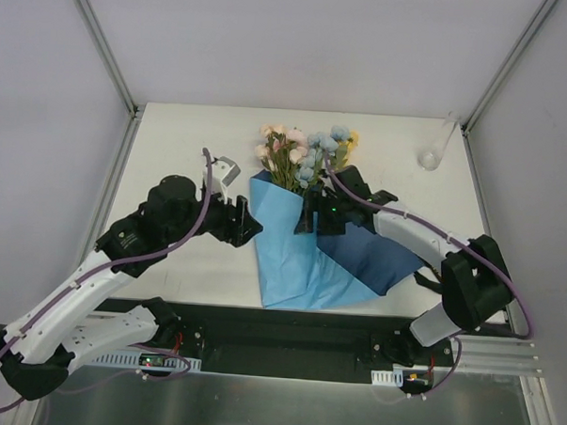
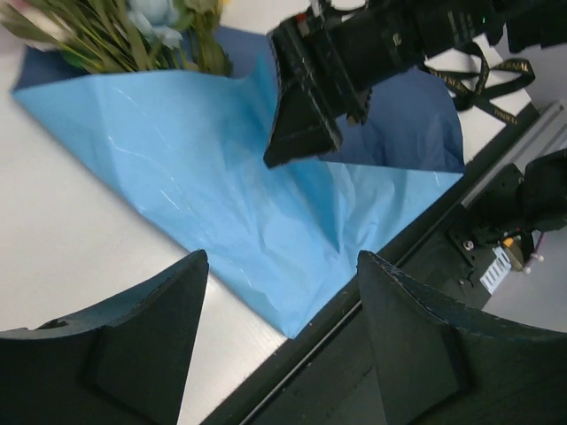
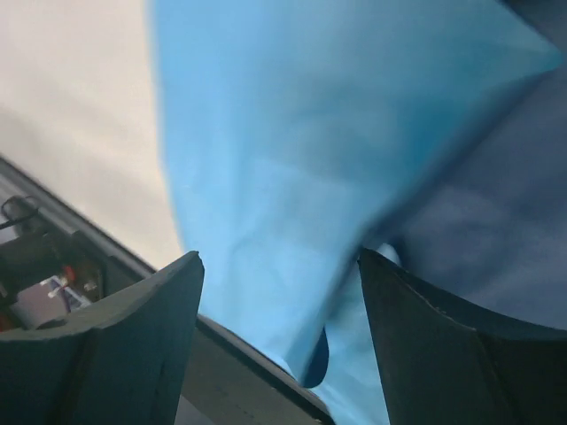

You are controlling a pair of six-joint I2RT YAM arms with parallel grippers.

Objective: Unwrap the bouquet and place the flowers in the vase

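The bouquet lies in the middle of the table with its blue paper (image 1: 296, 255) still folded over the stems; a darker fold (image 1: 380, 254) lies to the right. The flowers (image 1: 305, 152), pink, cream, pale-blue and yellow, stick out at the paper's far end, and the left wrist view shows them too (image 2: 133, 27). My left gripper (image 1: 253, 222) is open at the paper's left edge, nothing between its fingers (image 2: 281, 266). My right gripper (image 1: 308, 216) hangs open over the paper just below the blooms (image 3: 279, 261). The clear vase (image 1: 432, 155) stands at the far right.
A black ribbon (image 2: 496, 80) with gold lettering lies on the table beside the dark fold, near the right arm. The paper's near corner (image 2: 297, 332) reaches the table's front edge, by the black base rail (image 1: 287, 340). Frame posts stand at the back corners.
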